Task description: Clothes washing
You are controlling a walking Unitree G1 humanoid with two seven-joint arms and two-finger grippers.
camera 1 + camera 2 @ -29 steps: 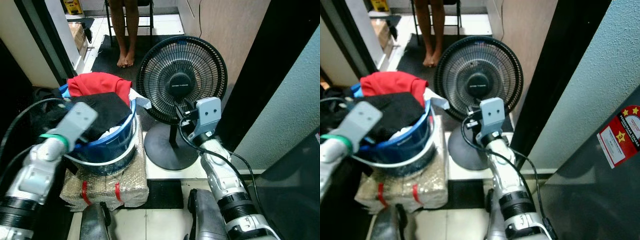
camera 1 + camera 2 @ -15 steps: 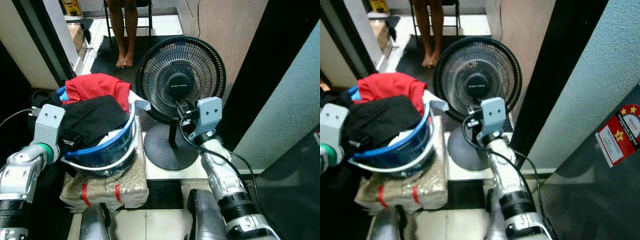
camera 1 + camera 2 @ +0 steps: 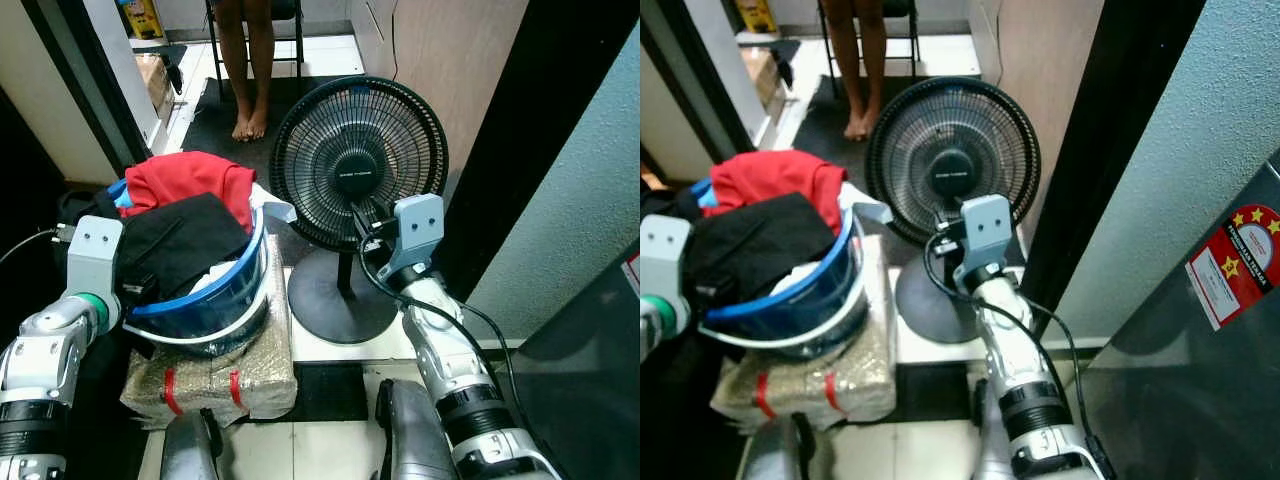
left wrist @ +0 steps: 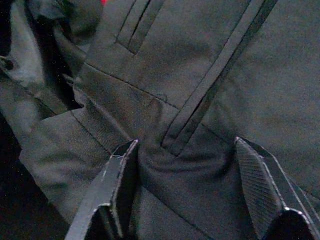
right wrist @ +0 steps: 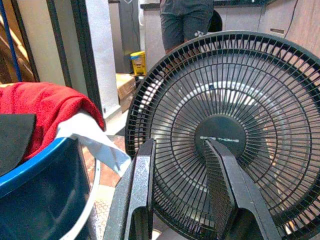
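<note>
While a person (image 3: 248, 60) stands barefoot on the dark mat beyond the fan, the robot faces a blue laundry basket (image 3: 215, 300) heaped with clothes, the basket resting on a plastic-wrapped bundle (image 3: 215, 375) on the floor. At the basket's left side, the left gripper (image 4: 187, 172) is pressed into a black garment (image 3: 185, 240) lying on top of the heap, its two fingers (image 4: 117, 187) spread apart with a fold of the dark cloth bunched between them but not pinched. A red garment (image 3: 190, 180) is piled behind the black one toward the far rim of the basket, and a strip of white fabric (image 5: 92, 142) hangs over the rim on the fan side. Just right of the basket stands a black pedestal fan (image 3: 360, 165) on a round base. The right gripper (image 5: 177, 192) is raised in front of the fan's grille, right of the basket, its fingers apart and holding nothing.
</note>
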